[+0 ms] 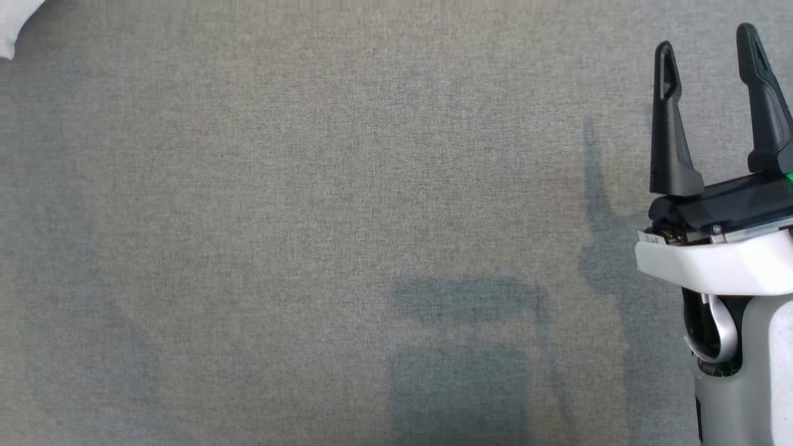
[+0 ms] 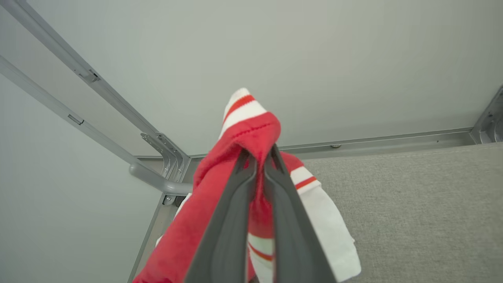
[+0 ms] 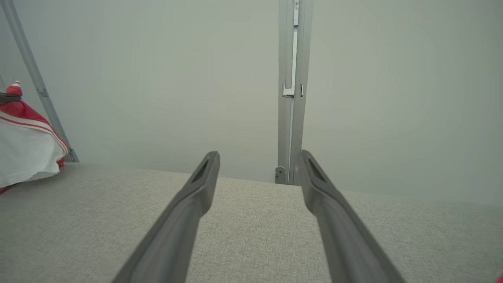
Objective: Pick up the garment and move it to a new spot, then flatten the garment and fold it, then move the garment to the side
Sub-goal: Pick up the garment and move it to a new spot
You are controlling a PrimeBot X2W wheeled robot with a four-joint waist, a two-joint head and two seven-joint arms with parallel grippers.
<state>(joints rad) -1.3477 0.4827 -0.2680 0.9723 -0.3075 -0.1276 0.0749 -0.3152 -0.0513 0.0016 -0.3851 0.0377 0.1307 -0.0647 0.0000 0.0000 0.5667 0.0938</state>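
The garment (image 2: 243,129) is red with white and red stripes and a white part. My left gripper (image 2: 259,151) is shut on a bunched red fold of it, near the table's back left corner, and the cloth hangs down around the fingers. In the right wrist view the garment (image 3: 27,141) shows at the far left, pinched at its top and draping onto the table. A white bit of cloth (image 1: 15,21) peeks into the head view's top left corner. My right gripper (image 1: 706,38) hovers open over the table's right side, nothing between its fingers (image 3: 196,188).
A grey woven cloth covers the table (image 1: 310,217). Pale panels close it in behind and to the side, with a metal post (image 3: 290,90) at the back and slanted rails (image 2: 98,90) at the left corner.
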